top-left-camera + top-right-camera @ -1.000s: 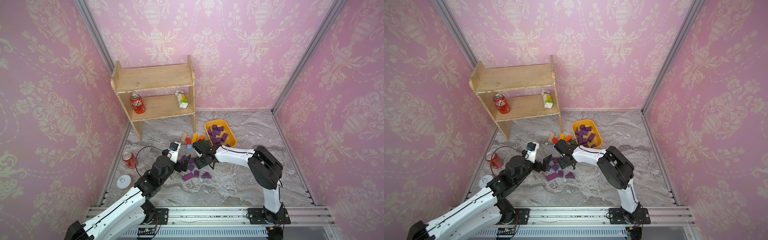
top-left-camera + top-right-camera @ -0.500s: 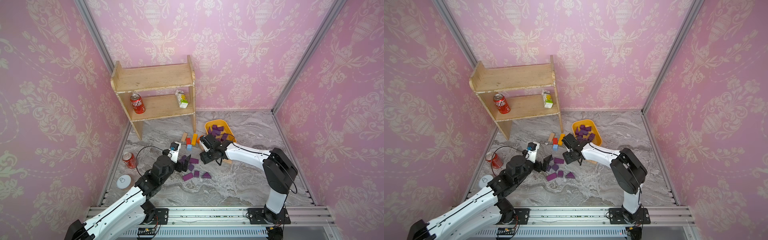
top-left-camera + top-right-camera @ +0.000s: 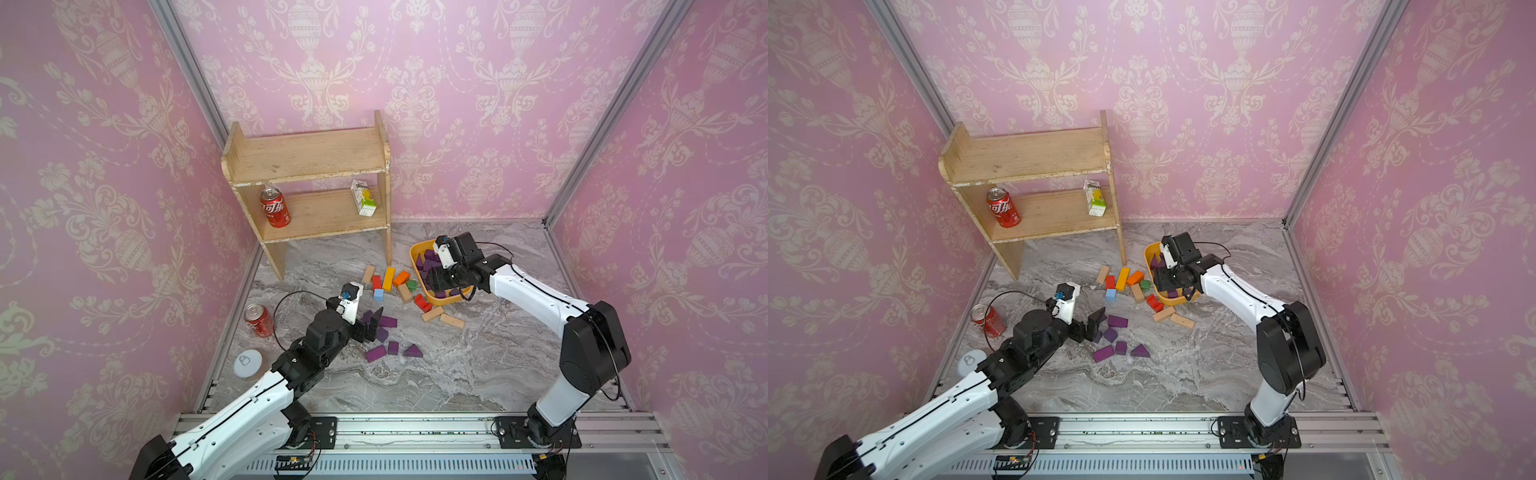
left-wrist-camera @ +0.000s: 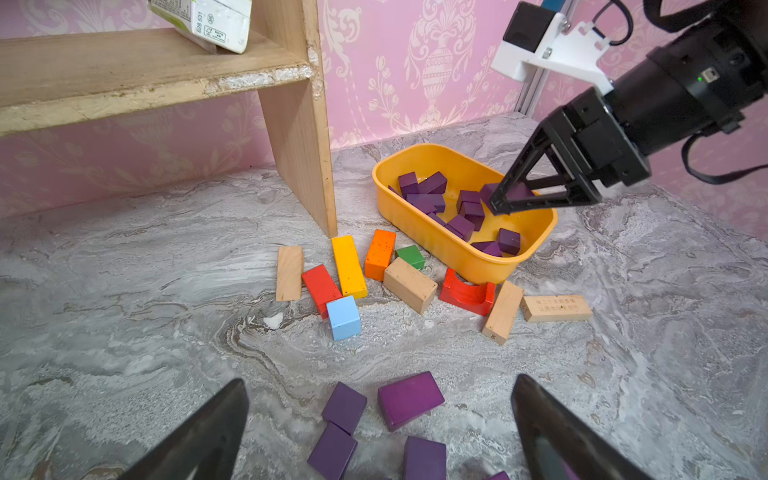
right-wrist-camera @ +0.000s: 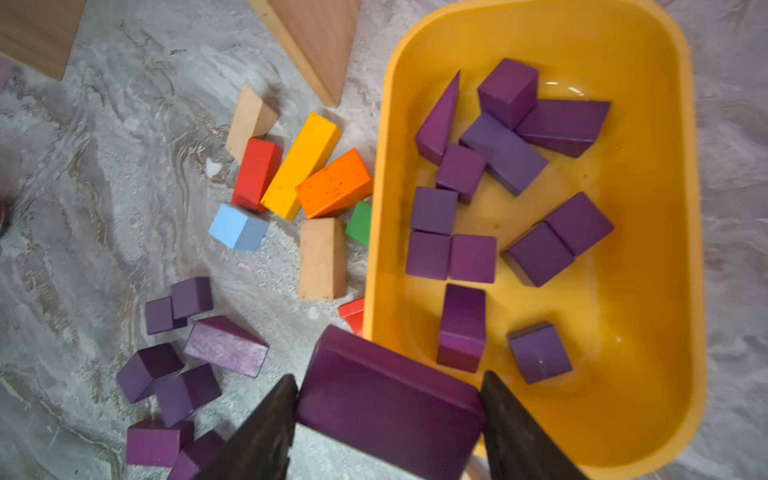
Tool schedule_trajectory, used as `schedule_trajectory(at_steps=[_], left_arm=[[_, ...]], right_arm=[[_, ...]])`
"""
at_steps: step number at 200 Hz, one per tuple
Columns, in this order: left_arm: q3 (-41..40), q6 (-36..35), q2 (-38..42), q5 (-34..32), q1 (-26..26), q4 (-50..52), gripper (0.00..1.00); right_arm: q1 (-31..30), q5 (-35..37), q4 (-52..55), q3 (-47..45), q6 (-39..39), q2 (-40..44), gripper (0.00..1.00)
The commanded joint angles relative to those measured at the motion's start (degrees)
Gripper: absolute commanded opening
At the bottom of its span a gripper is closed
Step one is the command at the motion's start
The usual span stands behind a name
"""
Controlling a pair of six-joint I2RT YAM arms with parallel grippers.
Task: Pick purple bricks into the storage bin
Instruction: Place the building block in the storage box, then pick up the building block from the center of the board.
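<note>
Purple bricks [image 5: 503, 153] lie already in good number inside the storage bin [image 5: 648, 291], and one more, a long purple cuboid [image 5: 390, 409], is pinched by its two ends between the fingers of the right end effector [image 5: 390, 380]. Taking a top view as clock face, with 12 at the back wall, this end effector hangs at the bin's 9 o'clock rim. In the right wrist view the cuboid covers a part of that rim, so I judge it is not yet fully over the inside. If the fingers let go here, the cuboid could strike the rim and tip outward toward 9 o'clock, onto the red block [image 5: 351, 316] and the tan block [image 5: 322, 257] lying just beside the bin wall. The bin is shallow and its floor crowded, so a drop from too high could also bounce out. The loose purple bricks [image 3: 387, 321] lie on the bench [image 3: 478, 365] at about 7 o'clock from the right end effector, well apart from it, and at 3 to 5 o'clock from the left end effector [image 4: 379, 380], near it. Its fingers stand spread wide and hold nothing; a careless descent could push these bricks away instead of taking one.
</note>
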State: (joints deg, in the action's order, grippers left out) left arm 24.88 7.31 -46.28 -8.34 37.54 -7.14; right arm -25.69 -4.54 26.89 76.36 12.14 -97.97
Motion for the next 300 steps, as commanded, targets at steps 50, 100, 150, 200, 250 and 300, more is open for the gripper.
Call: schedule_trajectory(at_steps=[50,100,150,200,250,300], left_arm=[[1.8,-1.4,-4.0,-0.5,-0.6,-3.9,0.99],[4.1,-0.9,-6.1,-2.0,-0.6,0.2,0.99],[7.2,0.6,-7.4,-3.7,-0.7,7.6,0.99],[13.2,3.3,-12.7,-2.8,-0.8,23.7,0.99],[16.6,8.5,-20.7,-1.6,-1.1,30.3,0.99],[22.4,19.7,-30.7,2.7,-4.3,34.5,0.95]], right_arm=[[4.4,1.1,3.0,7.0,-3.7,-7.6,0.72],[4.4,0.7,2.7,4.9,-4.7,-4.5,0.75],[2.8,-2.4,0.7,-5.0,-3.8,6.2,0.73],[-2.5,-4.6,-1.3,-20.7,-3.1,19.8,0.73],[-3.1,-7.7,-2.5,-29.2,-8.2,28.5,0.73],[-3.1,-7.9,-2.1,-29.1,-7.6,27.2,0.73]])
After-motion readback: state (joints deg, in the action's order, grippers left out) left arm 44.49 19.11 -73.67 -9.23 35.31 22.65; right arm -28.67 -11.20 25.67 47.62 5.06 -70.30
